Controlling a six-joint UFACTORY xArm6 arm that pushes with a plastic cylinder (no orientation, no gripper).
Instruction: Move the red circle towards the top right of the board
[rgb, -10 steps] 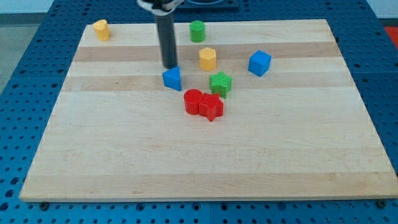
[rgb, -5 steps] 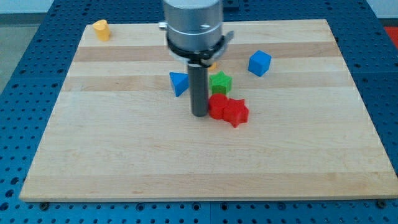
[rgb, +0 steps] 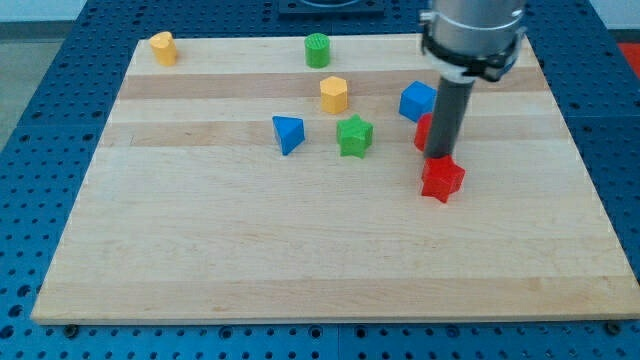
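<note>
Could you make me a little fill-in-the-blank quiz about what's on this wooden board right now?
1. The block in the board's top-left corner is coloured ____.
2. The green star sits between the red circle and the blue ____, which is to its left.
3. My tip is just above the red ____.
4. The rod partly hides the red circle, which is next to the blue cube, just ____ it.

Missing words: yellow; triangle; star; below

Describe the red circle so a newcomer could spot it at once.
Start at the wooden board and find the dark rod toward the view's right. My tip stands just right of the red circle, which the rod partly hides. The blue cube sits right above it and the red star below; it alone is red and round.
</note>
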